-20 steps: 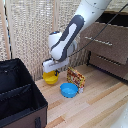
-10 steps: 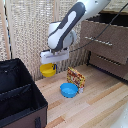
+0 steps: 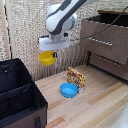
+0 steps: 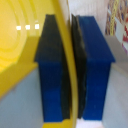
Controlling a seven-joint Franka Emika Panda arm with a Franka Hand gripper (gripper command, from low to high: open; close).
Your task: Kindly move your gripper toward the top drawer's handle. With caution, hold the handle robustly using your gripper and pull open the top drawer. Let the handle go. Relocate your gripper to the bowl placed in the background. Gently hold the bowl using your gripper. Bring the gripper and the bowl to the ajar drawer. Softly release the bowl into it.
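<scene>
My gripper (image 3: 53,51) hangs under the white arm and is shut on the rim of the yellow bowl (image 3: 47,58), holding it in the air above the wooden floor. In the wrist view the dark blue fingers (image 4: 52,70) pinch the yellow bowl's rim (image 4: 20,50) between them, around my gripper's middle (image 4: 70,70). The brown top drawer (image 3: 106,34) stands pulled out at the exterior view's right, with its silver handle (image 3: 102,42) on the front. The bowl is well to the left of the drawer and well lower than its top edge.
A blue bowl (image 3: 69,90) lies on the floor below my gripper, next to a colourful snack box (image 3: 76,77). A black fabric box with dividers (image 3: 17,100) fills the lower left. A lower dresser drawer (image 3: 110,64) sits under the top one. A woven screen stands behind.
My gripper has risen with the yellow bowl in it, lifting it off the floor to well above the blue bowl. The drawer has not moved.
</scene>
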